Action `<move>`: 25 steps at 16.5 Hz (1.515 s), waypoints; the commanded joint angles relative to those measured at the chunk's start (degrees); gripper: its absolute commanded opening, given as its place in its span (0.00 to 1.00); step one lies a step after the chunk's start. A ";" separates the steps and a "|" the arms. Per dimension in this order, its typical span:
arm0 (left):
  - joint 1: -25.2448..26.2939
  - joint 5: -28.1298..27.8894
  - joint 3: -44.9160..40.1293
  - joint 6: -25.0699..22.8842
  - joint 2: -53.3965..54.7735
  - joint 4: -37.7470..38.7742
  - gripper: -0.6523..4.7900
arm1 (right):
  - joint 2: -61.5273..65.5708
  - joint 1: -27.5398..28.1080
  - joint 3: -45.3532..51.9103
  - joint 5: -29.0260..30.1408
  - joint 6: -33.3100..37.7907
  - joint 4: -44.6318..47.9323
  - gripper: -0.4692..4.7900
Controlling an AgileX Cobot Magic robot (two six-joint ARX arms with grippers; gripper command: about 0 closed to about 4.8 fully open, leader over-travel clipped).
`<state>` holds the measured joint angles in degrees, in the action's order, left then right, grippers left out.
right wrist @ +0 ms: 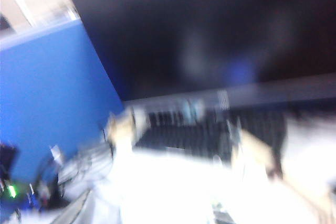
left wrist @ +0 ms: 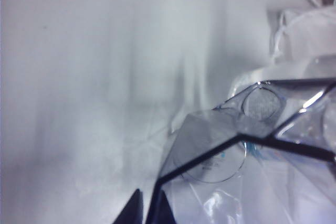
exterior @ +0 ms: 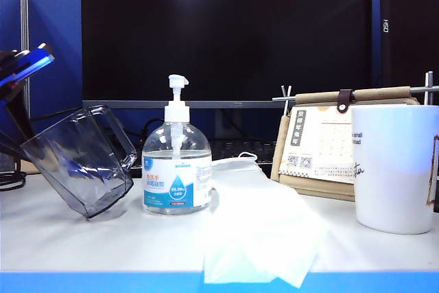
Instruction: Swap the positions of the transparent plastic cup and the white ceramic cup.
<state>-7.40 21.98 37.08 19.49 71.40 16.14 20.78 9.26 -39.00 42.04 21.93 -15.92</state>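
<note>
The transparent plastic cup (exterior: 79,162) sits at the left of the white table (exterior: 82,238), tilted so that its mouth leans toward the left edge of the exterior view and only one lower corner of its thick base meets the tabletop. Its side handle (exterior: 118,135) points up and to the right, toward the pump bottle (exterior: 177,162), which stands upright just beside it. In the left wrist view the cup's faceted wall (left wrist: 247,171) fills the lower right, its dark rim edge running between two dark fingertips (left wrist: 131,211). The left gripper (left wrist: 148,211) is clenched on this rim; in the exterior view its blue and black body (exterior: 20,66) shows at the upper left, above the cup.

The white ceramic cup (exterior: 396,166) stands upright at the far right of the table, well apart from the plastic cup, with dark lettering and a thin brown outline on its wall. Between the two cups lie a white tissue (exterior: 257,228) and, behind it, a white mask (exterior: 236,162). A desk calendar (exterior: 322,145) leans just behind the ceramic cup, and a dark monitor (exterior: 226,32) spans the background.

The right gripper appears in no view; the blurred right wrist view shows the monitor, a blue partition (right wrist: 47,93) and the calendar, and its jaws are taken as released.
</note>
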 commanded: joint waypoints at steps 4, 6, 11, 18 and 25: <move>0.00 0.17 7.39 -6.12 -5.16 6.75 0.11 | 8.09 -0.20 -0.37 -4.42 1.09 -12.94 0.62; 0.00 -0.63 10.80 -7.54 -7.74 10.82 0.11 | 13.14 -0.50 -0.39 -4.20 1.01 -16.11 0.62; 0.00 -2.45 13.49 -8.57 -17.66 16.55 0.11 | 25.07 -9.11 -0.39 -9.92 0.50 -18.51 0.62; 0.04 -5.11 13.66 -10.29 -25.64 22.75 0.11 | 29.53 -16.96 -0.42 -20.39 0.04 -18.53 0.62; 0.04 -6.73 13.66 -11.80 -26.32 25.31 0.11 | 29.97 -16.96 -0.42 -26.84 -2.67 -18.71 0.62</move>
<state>-7.38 15.18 50.19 8.14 45.25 42.41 50.63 -7.75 -39.00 16.56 20.12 -35.07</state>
